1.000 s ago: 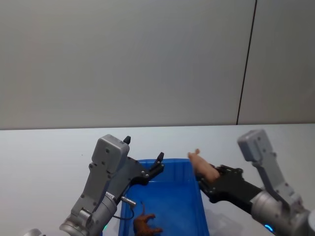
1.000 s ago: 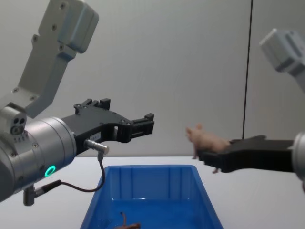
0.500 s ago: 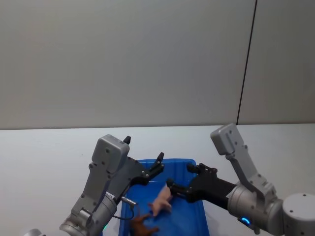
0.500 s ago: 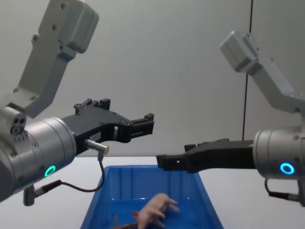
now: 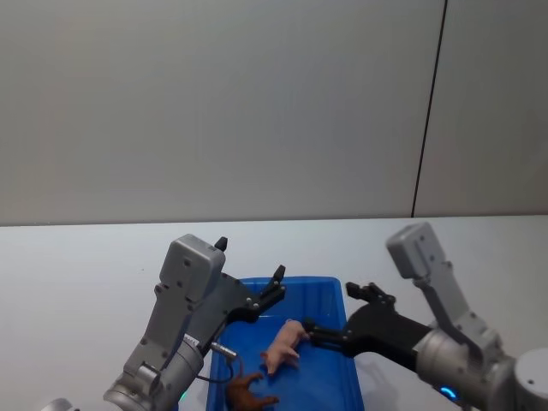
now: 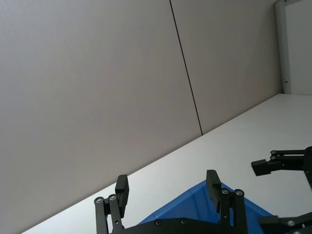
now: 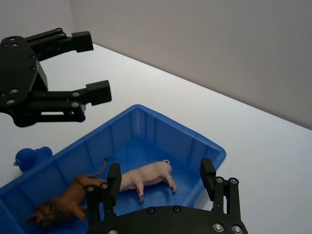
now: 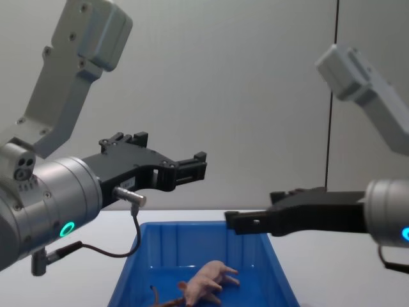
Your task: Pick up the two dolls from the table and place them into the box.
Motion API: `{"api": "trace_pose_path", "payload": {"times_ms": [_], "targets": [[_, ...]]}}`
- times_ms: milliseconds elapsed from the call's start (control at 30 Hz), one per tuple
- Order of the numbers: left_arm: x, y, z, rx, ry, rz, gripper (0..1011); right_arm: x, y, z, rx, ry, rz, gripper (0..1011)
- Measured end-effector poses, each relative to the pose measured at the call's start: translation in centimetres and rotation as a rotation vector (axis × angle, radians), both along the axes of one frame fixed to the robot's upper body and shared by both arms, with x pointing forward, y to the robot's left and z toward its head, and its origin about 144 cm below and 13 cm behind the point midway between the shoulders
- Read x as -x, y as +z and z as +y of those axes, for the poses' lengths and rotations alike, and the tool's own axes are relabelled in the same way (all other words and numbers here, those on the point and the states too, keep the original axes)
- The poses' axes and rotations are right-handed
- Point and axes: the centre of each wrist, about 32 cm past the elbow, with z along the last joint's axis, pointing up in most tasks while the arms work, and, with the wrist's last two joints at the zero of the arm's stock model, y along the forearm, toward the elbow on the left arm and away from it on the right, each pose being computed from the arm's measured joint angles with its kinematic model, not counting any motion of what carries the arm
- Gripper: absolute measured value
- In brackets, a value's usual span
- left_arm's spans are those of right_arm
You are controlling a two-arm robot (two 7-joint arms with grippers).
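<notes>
1. Below the right gripper [image 5: 330, 308], the pale pink pig [image 5: 285, 344] lies on its side in the box [image 5: 321, 295]. It is smooth moulded plastic with stiff legs.
2. Just beside the pig, farther from those jaws, lies the reddish-brown lion [image 5: 247, 392], with a shaggy mane and a thin tail.
3. The box is a glossy bright blue rectangular bin with ribbed inner walls, standing on the flat white worktop [image 5: 86, 265].
4. The right gripper's black jaws are spread wide and empty, above the box's right wall.
5. The left gripper [image 5: 250, 258] hangs above the box's left side, its jaws likewise apart, touching nothing.
</notes>
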Motion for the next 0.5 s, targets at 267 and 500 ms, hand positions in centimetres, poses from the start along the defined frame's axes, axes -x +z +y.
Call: {"api": "trace_pose_path", "payload": {"times_ms": [267, 500], "targets": [[0.0, 0.0, 0.0, 0.000, 0.000, 0.000, 1001, 1.1, -0.8, -2.3, 0.009, -0.040, -0.031, 1001], [0.0, 0.0, 0.0, 0.000, 0.000, 0.001, 1001, 1.7, -1.1, -3.4, 0.014, -0.062, -0.046, 1001]]}}
